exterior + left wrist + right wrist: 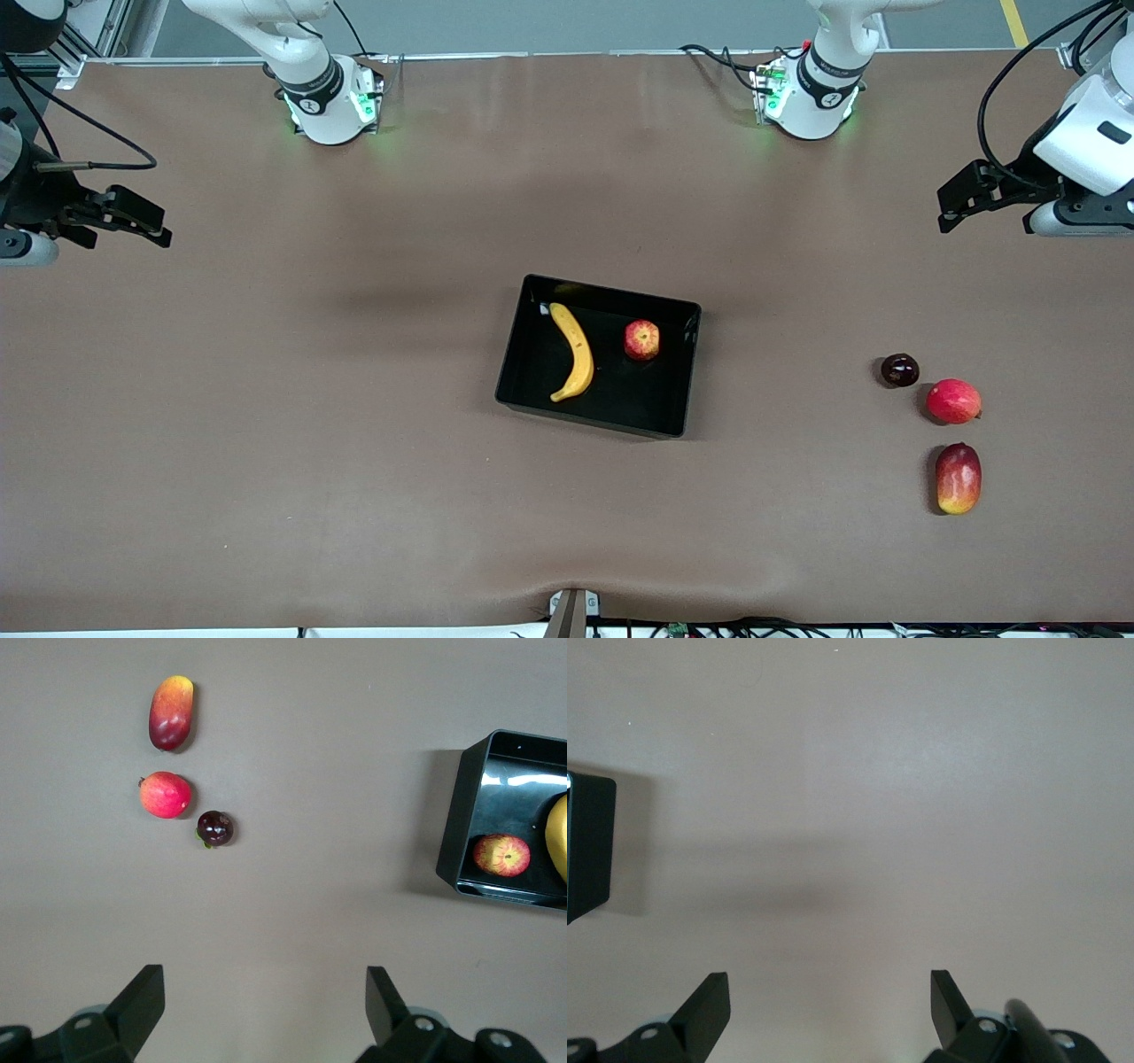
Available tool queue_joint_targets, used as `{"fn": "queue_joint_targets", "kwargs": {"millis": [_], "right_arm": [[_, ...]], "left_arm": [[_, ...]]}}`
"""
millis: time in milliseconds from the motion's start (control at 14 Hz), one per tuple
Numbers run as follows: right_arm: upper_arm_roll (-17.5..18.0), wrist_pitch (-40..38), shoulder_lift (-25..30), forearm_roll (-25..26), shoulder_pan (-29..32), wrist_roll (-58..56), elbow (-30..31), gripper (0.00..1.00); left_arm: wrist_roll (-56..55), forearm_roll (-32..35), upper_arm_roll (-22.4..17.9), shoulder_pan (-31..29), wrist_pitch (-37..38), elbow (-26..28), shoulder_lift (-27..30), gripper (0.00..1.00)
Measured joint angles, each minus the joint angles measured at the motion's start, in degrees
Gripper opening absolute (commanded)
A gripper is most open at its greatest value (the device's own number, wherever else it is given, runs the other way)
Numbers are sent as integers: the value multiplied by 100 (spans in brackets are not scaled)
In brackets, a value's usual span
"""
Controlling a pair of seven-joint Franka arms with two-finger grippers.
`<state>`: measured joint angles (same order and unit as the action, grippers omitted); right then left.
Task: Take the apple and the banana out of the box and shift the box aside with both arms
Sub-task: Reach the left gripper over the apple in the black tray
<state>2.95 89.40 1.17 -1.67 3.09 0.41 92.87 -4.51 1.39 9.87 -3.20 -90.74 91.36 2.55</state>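
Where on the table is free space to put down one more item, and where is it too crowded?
Bare table runs from the black tray toward the right arm's end, and also between the tray and the plum. It is crowded at the left arm's end, where plum, round red fruit and mango cluster. The tray holds the banana and apple.

Banana [573, 352] and apple [641, 340] lie in the tray [601, 416]; plum [899, 369], pomegranate, mango [958, 478] lie toward the left arm's end from it
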Motion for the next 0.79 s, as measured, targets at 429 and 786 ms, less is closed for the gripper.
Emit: {"fn": "queue_joint_targets", "kwargs": {"millis": [429, 786], "right_arm": [[0, -2, 0, 0, 0, 0, 0, 100], [-1, 0, -4, 0, 0, 0, 13, 100]], "left_arm": [[0, 0, 5, 7, 0, 0, 0, 100], [7, -1, 252, 122, 6, 57, -247, 100]]}}
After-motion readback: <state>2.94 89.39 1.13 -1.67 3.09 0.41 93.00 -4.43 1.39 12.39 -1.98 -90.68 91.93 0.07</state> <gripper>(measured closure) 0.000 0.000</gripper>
